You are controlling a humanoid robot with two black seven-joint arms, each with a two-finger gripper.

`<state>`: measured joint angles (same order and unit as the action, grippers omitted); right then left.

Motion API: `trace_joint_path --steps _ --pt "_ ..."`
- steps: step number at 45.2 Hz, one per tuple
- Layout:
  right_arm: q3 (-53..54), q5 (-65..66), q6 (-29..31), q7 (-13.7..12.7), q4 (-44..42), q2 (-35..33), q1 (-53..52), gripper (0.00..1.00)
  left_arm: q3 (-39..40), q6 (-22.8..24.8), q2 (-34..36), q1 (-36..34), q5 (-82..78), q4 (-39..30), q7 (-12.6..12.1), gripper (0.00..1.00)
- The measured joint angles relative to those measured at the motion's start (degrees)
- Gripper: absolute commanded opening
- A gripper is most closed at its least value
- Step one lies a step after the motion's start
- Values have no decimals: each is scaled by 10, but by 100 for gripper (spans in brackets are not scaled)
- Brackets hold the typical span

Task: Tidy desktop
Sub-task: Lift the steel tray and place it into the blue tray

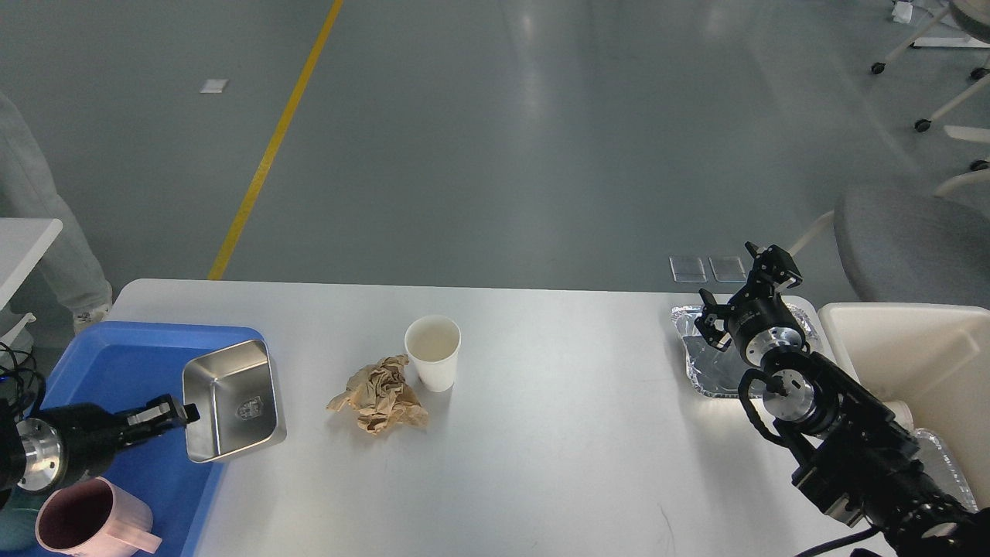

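The white desktop (557, 433) fills the lower half of the head view. My left gripper (182, 412) is shut on the left rim of a small steel tray (232, 398) and holds it lifted and tilted over the right edge of the blue plastic tray (116, 363). A white paper cup (434, 352) stands upright mid-desk, with a crumpled brown paper (379, 396) touching its left side. My right gripper (746, 298) is open above a foil tray (715, 363) at the far right.
A pink mug (89, 520) lies at the near end of the blue tray. A cream plastic bin (916, 363) stands off the desk's right edge, with a second foil tray (940, 456) inside it. A grey chair (913, 244) is behind it.
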<state>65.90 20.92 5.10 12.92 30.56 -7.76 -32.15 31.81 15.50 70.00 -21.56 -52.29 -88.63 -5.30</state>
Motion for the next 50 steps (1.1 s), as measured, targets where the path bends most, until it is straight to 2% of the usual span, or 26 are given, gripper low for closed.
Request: trace_joint_path --steps 10,25,33,50 --pt "0 0 -3 0 2 1 0 100 68 54 76 0 69 46 14 3" --pt "-1 0 -6 0 4 1 0 100 102 93 75 0 100 197 25 2" --pt "-1 0 -6 0 4 1 3 100 99 93 12 2 102 274 29 2" --pt "-1 0 -6 -1 5 1 10 100 96 74 -141 4 100 405 22 3"
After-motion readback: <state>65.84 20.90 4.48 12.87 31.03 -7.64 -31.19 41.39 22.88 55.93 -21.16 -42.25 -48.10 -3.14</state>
